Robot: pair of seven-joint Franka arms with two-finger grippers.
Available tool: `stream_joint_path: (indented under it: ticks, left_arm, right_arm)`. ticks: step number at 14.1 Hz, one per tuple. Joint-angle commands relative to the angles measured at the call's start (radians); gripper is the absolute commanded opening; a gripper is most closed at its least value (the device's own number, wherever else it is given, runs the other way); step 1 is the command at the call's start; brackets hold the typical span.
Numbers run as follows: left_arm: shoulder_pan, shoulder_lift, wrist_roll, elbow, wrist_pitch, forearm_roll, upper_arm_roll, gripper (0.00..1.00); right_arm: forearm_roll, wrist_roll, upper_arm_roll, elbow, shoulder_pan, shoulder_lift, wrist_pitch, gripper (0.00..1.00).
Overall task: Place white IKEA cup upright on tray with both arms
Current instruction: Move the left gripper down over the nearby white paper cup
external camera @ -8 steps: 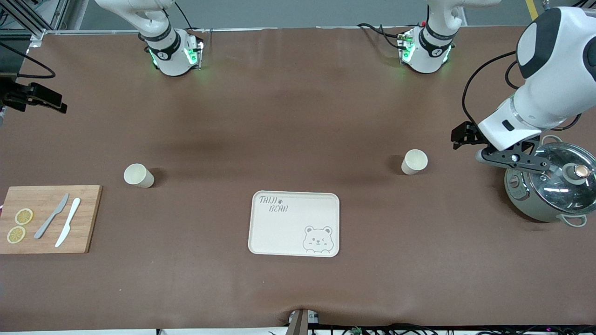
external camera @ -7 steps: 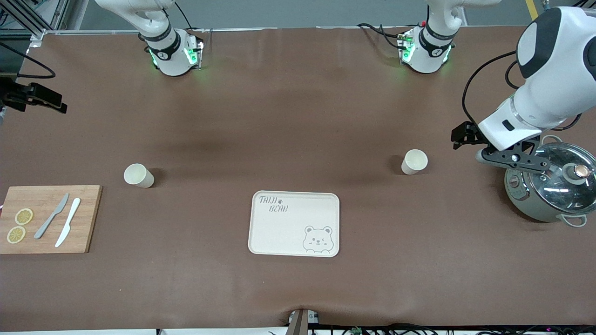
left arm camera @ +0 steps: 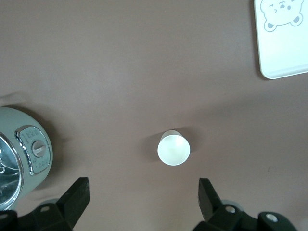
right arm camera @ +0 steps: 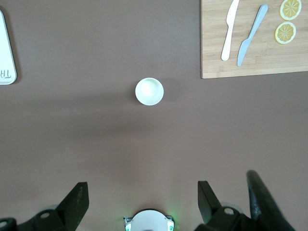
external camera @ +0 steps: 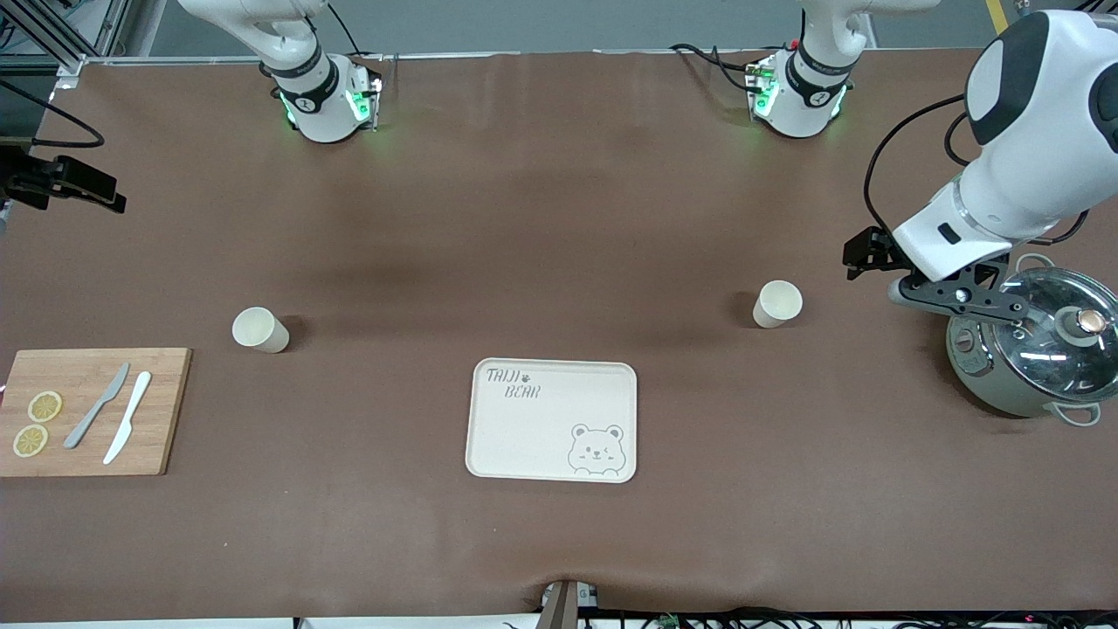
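1. We see the left claw (external camera: 952,295) up in the air over the surface (external camera: 559,218) at the left arm's end. It hangs over the bare surface beside the pot (external camera: 987,384), with nothing in it.
2. In the left wrist view its two fingers (left arm camera: 77,198) stand spread wide, fully released, touching nothing.
3. Between those fingers and well below them we look into the mouth of the first white cup (left arm camera: 173,148). It stands upright on the bare surface.
4. In the front view this first white cup (external camera: 776,303) sits at about two o'clock from the tray (external camera: 541,428), apart from it. The pot lies at about four o'clock from the cup.
5. The right claw (right arm camera: 140,202) hangs high over the surface near the right arm's base (right arm camera: 147,221). Its fingers (right arm camera: 77,199) are likewise spread wide and empty.
6. Below it stands the second white cup (right arm camera: 149,91), mouth up. In the front view this second white cup (external camera: 259,330) is at about ten o'clock from the tray, well apart from it.
7. The tray lies flat with nothing on it, its bear face in the corner nearest the front camera toward the left arm's end.
8. The cutting board (external camera: 162,411) lies at nine o'clock from the tray. It carries a grey knife (external camera: 96,406), a white knife (external camera: 127,429) and two lemon slices (external camera: 44,406).
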Motion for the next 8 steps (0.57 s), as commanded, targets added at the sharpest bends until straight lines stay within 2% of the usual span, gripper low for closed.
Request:
stream_joint_path:
  ticks: [1, 4, 8]
  left_arm:
    - [-0.007, 0.004, -0.014, 0.029, -0.007, 0.024, -0.005, 1.00]
    - [-0.001, 0.014, -0.014, 0.003, 0.027, 0.026, -0.005, 1.00]
    - [0.005, -0.005, -0.010, -0.146, 0.186, 0.020, -0.011, 1.00]
  right_arm:
    - [0.000, 0.009, 0.013, 0.010, -0.018, 0.009, 0.000, 1.00]
    - [0.002, 0.009, 0.013, 0.014, -0.017, 0.012, 0.000, 1.00]
    - [0.002, 0.006, 0.013, 0.025, -0.017, 0.037, -0.001, 1.00]
